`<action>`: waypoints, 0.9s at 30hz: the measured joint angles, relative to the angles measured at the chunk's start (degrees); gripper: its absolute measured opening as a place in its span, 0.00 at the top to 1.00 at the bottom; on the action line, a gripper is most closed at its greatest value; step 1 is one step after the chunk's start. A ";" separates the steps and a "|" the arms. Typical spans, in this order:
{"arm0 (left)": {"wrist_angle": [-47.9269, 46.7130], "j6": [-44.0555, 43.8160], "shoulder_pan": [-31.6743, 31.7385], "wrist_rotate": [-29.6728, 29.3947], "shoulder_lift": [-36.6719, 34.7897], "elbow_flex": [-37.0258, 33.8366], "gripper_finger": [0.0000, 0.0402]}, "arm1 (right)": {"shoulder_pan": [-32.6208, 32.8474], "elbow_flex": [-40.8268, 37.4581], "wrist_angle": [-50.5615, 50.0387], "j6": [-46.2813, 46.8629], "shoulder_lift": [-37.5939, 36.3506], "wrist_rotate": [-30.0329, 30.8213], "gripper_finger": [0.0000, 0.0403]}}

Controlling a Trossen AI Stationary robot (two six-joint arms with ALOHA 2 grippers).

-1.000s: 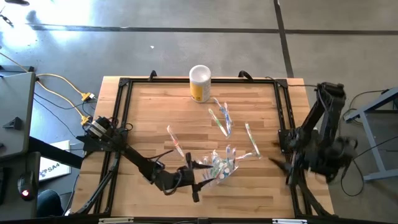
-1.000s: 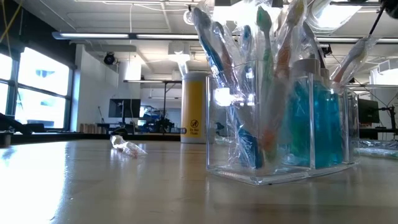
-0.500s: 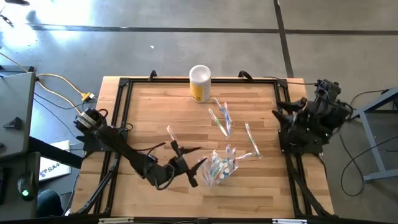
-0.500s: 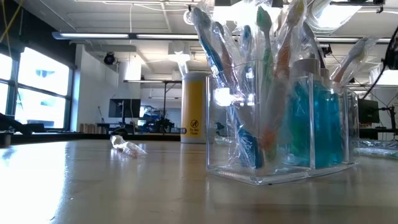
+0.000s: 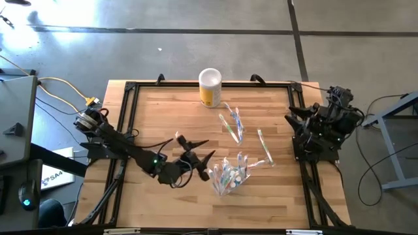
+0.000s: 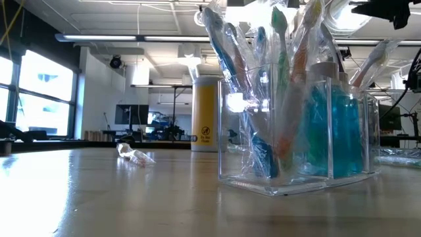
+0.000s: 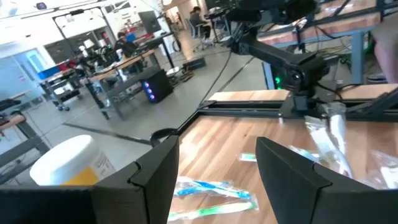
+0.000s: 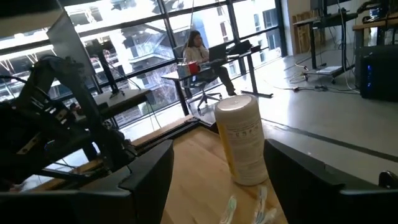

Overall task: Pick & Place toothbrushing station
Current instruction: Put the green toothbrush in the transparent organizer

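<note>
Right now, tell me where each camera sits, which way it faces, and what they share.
High: overhead, straight down on the table; both arms, left gripper, right gripper.
Low: table height, looking level past the clear holder; an arm part at top.
Left wrist: past its open fingers toward the right arm.
Right wrist: past its open fingers at the canister.
Shared: canister, wrapped toothbrushes.

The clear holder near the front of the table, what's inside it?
The clear holder has wrapped toothbrushes standing upright in one compartment and blue-teal bottles in the other. The crinkly wrapping hides how many brushes there are.
</note>
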 joint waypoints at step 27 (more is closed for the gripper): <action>-2.09 0.20 -0.45 -0.94 -1.04 -0.02 0.49 | -16.07 43.07 -17.15 -29.58 26.35 -30.52 0.40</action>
